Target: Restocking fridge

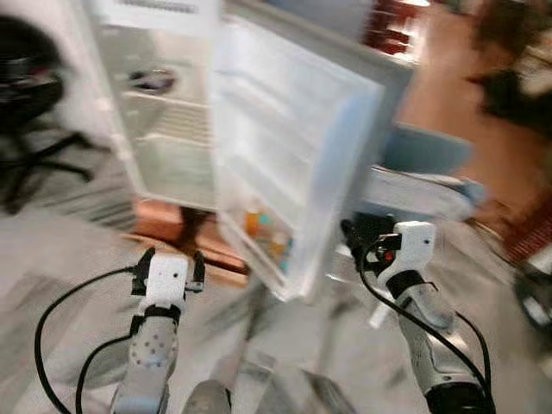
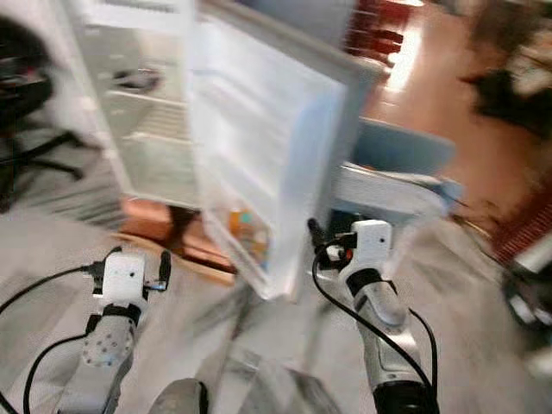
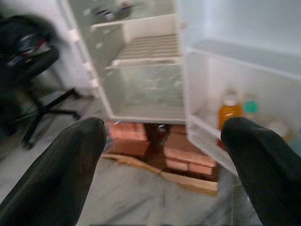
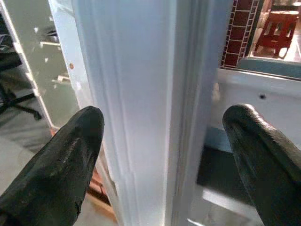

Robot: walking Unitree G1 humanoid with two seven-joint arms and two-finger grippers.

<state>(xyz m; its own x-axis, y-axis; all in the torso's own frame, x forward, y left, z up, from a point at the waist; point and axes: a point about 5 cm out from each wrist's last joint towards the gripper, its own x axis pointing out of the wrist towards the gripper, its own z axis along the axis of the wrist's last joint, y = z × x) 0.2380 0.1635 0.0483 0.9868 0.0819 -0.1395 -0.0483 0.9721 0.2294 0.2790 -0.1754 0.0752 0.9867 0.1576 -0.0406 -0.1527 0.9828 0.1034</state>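
Both grippers, left gripper [image 1: 167, 261] and right gripper [image 4: 164, 155], gape empty; grip your stiff, light fridge door [image 1: 297, 138] by its near edge.

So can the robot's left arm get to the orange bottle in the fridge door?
Probably yes. The left gripper is open and empty, the fridge door is swung wide, and the orange bottle stands in the lowest door shelf with nothing between them. It likely needs to move closer first.
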